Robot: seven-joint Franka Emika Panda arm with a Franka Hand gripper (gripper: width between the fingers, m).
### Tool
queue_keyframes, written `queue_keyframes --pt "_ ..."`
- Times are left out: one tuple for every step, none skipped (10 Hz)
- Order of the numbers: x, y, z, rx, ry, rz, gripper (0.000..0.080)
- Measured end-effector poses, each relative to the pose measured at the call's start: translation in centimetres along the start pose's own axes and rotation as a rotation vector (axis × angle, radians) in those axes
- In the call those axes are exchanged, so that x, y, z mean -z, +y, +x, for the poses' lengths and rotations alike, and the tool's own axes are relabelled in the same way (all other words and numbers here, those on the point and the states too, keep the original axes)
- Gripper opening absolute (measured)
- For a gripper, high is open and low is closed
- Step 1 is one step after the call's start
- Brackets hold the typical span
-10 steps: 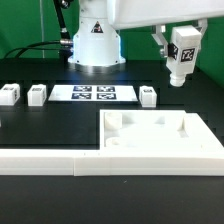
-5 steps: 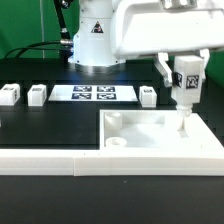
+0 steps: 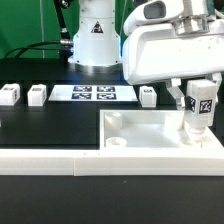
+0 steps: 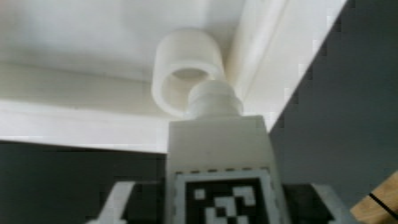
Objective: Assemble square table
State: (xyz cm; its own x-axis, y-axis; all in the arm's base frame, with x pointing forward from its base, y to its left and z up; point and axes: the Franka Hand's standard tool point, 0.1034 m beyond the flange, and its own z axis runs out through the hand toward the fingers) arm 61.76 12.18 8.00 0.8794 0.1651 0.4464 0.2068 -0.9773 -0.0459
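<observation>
Down and a bit toward the exterior view's right is where the gripper [image 3: 197, 96] has gone since a second ago; it was high over the bench [image 3: 50, 125] then, and now it hangs low over the square table top [image 3: 150, 130].

Nearest, along the bench's front edge, lies the long white rail [image 3: 45, 157]; the table top sits just behind it, bottom side up, on the exterior view's right; one round socket [image 3: 118, 143] by its front corner is empty.

Next comes the gripper; its two fingers pinch a white table leg [image 3: 201, 110] by its sides, tag facing out. The leg stands almost straight up; its thin tip meets another corner socket [image 4: 185, 62] near the top's front edge; I cannot tell if the tip is in the hole yet.

Farther back, three loose legs [image 3: 37, 95] and the marker board [image 3: 92, 94] lie in a row.

To do this well, I think the leg must stay straight, the tip must sit in the middle of the hole, and the push must be slow and soft; then it can turn.
</observation>
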Motion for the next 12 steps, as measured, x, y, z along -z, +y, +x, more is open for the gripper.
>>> queue_keyframes --pt "0.0 0.2 0.0 0.003 0.000 -0.002 0.0287" --pt "0.0 0.8 -0.1 0.007 -0.001 -0.007 0.0287" --pt "-0.1 1.1 -0.2 0.004 -0.003 -0.009 0.0287" --pt "-0.2 1.1 -0.1 0.003 0.005 -0.010 0.0287" --pt "-0.7 0.8 -0.4 0.005 0.005 -0.008 0.0287" --pt "-1.1 0.6 -0.9 0.005 -0.005 -0.006 0.0287" --pt "-1.3 0.6 -1.0 0.006 -0.001 -0.008 0.0287" --pt "-1.4 0.7 -0.9 0.006 0.011 -0.011 0.0287" --pt "-1.4 0.7 -0.8 0.007 0.031 -0.015 0.0287" --pt "-1.5 0.7 -0.7 0.007 0.053 -0.021 0.0287" --pt "-1.4 0.7 -0.7 0.008 0.061 -0.024 0.0287" --pt "-1.4 0.8 -0.7 0.008 0.060 -0.024 0.0367"
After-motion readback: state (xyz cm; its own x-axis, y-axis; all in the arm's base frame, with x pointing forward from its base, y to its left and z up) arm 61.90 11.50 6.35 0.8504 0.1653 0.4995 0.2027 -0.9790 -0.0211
